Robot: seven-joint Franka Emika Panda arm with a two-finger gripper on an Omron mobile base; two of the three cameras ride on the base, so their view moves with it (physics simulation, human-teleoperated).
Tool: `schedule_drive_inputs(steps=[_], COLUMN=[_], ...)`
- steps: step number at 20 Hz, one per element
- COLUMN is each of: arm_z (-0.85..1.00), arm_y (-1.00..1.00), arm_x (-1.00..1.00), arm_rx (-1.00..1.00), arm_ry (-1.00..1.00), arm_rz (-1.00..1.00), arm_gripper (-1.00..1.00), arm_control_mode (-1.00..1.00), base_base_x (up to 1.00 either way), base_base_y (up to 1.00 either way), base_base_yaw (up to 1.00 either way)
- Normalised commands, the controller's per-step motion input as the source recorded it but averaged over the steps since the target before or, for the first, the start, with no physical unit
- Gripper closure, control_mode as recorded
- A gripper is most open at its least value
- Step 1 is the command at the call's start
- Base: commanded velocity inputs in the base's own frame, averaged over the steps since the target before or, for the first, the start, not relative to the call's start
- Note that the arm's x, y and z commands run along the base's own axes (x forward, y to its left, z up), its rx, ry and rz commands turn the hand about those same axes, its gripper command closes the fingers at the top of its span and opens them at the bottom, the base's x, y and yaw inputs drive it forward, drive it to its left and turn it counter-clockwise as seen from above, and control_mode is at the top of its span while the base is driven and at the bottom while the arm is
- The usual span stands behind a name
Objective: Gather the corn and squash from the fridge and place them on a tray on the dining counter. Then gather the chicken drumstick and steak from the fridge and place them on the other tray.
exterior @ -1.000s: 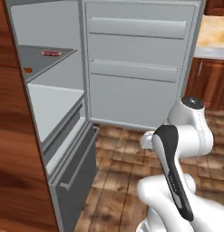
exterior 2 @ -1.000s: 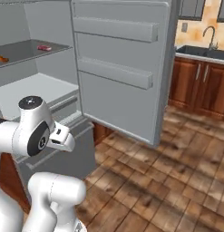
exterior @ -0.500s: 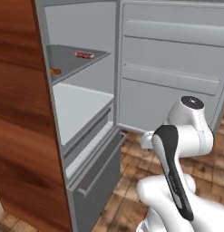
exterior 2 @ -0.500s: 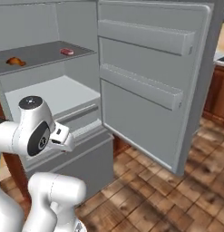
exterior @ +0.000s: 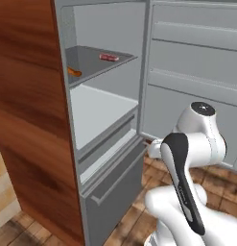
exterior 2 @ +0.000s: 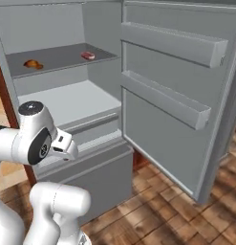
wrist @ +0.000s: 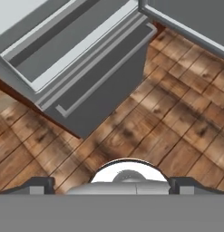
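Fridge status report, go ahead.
Hand state unclear, nothing held. Fridge door open; steak and chicken drumstick on upper shelf. Nothing blocking.

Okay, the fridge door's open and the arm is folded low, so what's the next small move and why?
Probably keep moving the base to line up with the fridge. The steak and chicken drumstick lie there, while the hand view looks down at the bottom drawer and wood floor. No corn or squash is visible yet.

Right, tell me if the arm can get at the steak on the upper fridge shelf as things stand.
Probably yes. The fridge door stands wide open and nothing sits in front of the steak on the shelf. The arm is folded low, though, so it must rise and extend.
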Motion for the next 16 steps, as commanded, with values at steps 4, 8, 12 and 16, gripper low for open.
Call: schedule_drive_inputs(steps=[4, 8, 12, 16], arm_z=[0.00, 0.00, 0.00, 0.00], arm_y=[0.00, 0.00, 0.00, 0.00], arm_x=[0.00, 0.00, 0.00, 0.00], arm_rx=[0.00, 0.00, 0.00, 0.00], arm_ry=[0.00, 0.00, 0.00, 0.00], arm_rz=[0.00, 0.00, 0.00, 0.00], arm_gripper=[-1.00, -1.00, -1.00, -1.00], arm_control_mode=[1.00, 1.00, 1.00, 1.00], base_base_x=[0.64, 0.64, 0.49, 0.44], base_base_y=[-0.23, -0.13, -0.04, -0.07], base_base_yaw=[0.26, 0.32, 0.37, 0.37])
